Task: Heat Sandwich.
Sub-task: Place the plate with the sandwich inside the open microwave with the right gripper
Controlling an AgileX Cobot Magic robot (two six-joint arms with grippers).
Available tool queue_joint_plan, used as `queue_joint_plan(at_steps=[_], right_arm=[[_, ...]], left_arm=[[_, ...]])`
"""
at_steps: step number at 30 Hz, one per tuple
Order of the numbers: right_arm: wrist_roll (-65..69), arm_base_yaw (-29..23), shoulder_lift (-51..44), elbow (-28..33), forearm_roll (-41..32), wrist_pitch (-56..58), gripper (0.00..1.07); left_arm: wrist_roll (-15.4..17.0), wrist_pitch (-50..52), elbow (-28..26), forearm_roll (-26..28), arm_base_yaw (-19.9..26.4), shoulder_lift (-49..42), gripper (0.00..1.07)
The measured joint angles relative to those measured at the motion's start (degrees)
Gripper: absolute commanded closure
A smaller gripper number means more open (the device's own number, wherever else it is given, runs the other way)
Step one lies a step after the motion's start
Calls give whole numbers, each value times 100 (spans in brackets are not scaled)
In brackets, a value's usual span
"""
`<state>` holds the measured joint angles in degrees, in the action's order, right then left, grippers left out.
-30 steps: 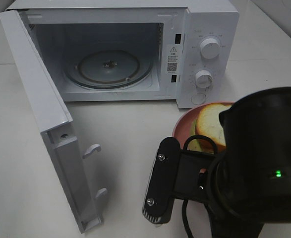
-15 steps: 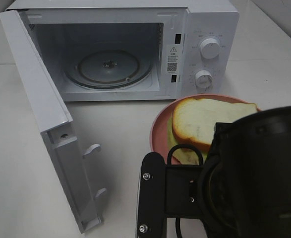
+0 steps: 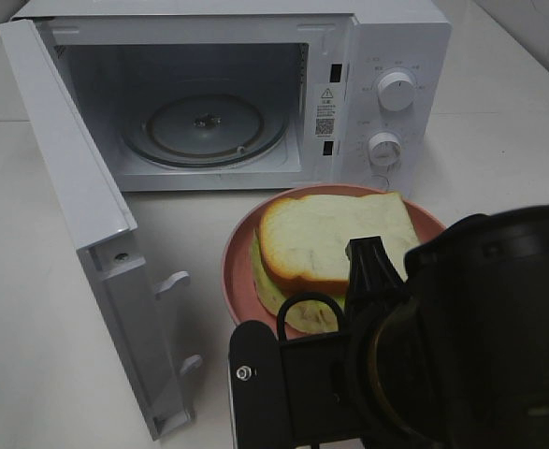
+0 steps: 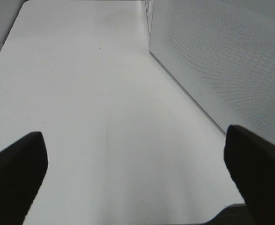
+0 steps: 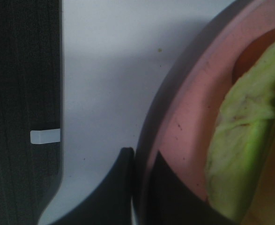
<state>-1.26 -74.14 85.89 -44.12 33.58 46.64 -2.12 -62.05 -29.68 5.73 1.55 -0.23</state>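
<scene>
Exterior high view: the microwave (image 3: 400, 37) stands at the far side of the desk (image 3: 31, 327) with its door (image 3: 78, 187) swung wide open on the left and the glass turntable (image 3: 204, 131) bare inside. The sandwich (image 3: 335, 238) lies on a pink plate (image 3: 241, 253) just in front of the oven, below its right half and the dials. The top slice sits a little askew, so a green leaf (image 3: 269, 290) shows at the near side.

The right pincer (image 5: 142, 154) is clamped on the plate's rim, one finger under it and one on top. Whether the plate rests on the desk or hangs just above it I cannot tell. The left pincer (image 4: 137, 173) is spread wide and holds nothing, low over bare desk beside what looks like the door's dotted panel.

The step in hand seems to be carrying the plate into the oven. Since it is held by one edge only, the far side will want to sag, so the wrist should stay level and move slowly or the loose top slice may slide. The plate needs to clear the oven's front sill, travel left toward the middle of the turntable, and avoid the opening's right edge. Release should come only once the plate sits flat on the glass.
</scene>
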Motion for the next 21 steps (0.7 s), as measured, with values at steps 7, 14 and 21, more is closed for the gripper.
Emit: queue_joint_plan(at_steps=[7, 14, 21], right_arm=[[-74, 6, 0, 0, 11, -115, 105], [-435, 344, 0, 0, 11, -372, 107], [-1381, 1020, 0, 0, 11, -653, 107]], left_arm=[[0, 0, 0, 0, 0, 0, 9], [0, 0, 0, 0, 0, 0, 9], [0, 0, 0, 0, 0, 0, 9]])
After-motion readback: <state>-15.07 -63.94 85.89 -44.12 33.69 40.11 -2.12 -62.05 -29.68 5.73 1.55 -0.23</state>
